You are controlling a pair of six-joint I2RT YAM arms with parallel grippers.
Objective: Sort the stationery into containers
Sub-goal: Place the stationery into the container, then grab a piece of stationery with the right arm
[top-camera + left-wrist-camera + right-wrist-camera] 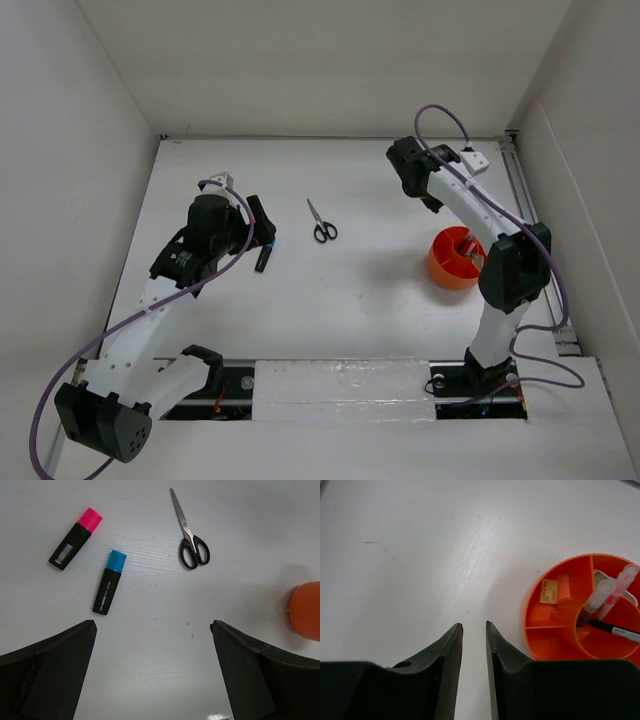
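**A:** Sort status?

**B:** Partly done, I'd judge. The orange cup (536, 640) already holds pens (605, 592) and a tan eraser (549, 591). The scissors (190, 535), pink marker (75, 539) and blue marker (109, 582) lie on the desk (420, 555), well apart from the cup.

**A:** End effectors?

**B:** Left end effector (152, 675): spread wide, empty, far from the cup. Right end effector (474, 630): near the cup, fingers nearly together, a slim gap, gripping nothing.

Open table (150, 620) around scissors (189, 534); pink marker (75, 539), blue marker (110, 582) near each other.
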